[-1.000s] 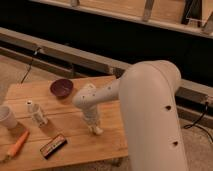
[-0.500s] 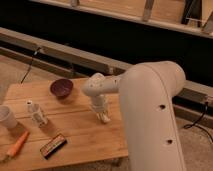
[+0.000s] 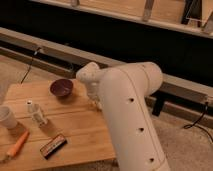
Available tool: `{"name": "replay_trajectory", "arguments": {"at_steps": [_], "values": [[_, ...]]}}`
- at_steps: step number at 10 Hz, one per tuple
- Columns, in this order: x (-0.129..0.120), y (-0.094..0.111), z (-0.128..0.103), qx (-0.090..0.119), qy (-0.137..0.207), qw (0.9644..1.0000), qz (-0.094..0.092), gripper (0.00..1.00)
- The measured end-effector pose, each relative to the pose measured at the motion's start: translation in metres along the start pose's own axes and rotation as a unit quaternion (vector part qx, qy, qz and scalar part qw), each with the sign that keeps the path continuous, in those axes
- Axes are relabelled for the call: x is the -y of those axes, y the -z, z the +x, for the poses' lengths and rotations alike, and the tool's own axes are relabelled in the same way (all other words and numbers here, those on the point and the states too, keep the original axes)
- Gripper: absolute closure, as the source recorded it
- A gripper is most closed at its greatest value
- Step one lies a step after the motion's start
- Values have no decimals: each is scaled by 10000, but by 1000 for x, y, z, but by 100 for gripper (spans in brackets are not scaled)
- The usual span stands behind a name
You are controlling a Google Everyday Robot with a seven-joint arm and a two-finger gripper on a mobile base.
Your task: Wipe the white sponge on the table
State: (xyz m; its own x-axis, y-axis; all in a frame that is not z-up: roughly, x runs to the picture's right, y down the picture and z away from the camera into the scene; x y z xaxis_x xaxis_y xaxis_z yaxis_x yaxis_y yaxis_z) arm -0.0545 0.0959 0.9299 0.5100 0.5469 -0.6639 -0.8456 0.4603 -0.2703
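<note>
The table (image 3: pixel 75 127) is a low light wooden plank top in the lower left of the camera view. My white arm reaches down from the right. Its gripper (image 3: pixel 96 103) is low over the table's far right part, right of the dark bowl, and the arm's own bulk hides most of it. The white sponge does not show apart from the pale gripper tip; it is hidden there or out of view.
A dark bowl (image 3: pixel 61 88) stands at the table's far edge. Small upright white bottle-like pieces (image 3: pixel 36 113) and a pale cup (image 3: pixel 6 118) are at the left. An orange stick-like item (image 3: pixel 17 144) and a dark flat bar (image 3: pixel 53 145) lie near the front edge.
The gripper has slid across the table top from the middle towards the far right edge, ending closer to the bowl's side. Nothing else on the table has moved.
</note>
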Motion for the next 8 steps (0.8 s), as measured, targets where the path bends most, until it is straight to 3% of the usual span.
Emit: {"name": "replay_trajectory", "arguments": {"at_steps": [3,5,8], "values": [[-28,-2,-70,48,315,9995,45,100],[-65,4,-102,143,697,9975,44,100],[-144,17,-118,226,1491,9885,-97,100]]}}
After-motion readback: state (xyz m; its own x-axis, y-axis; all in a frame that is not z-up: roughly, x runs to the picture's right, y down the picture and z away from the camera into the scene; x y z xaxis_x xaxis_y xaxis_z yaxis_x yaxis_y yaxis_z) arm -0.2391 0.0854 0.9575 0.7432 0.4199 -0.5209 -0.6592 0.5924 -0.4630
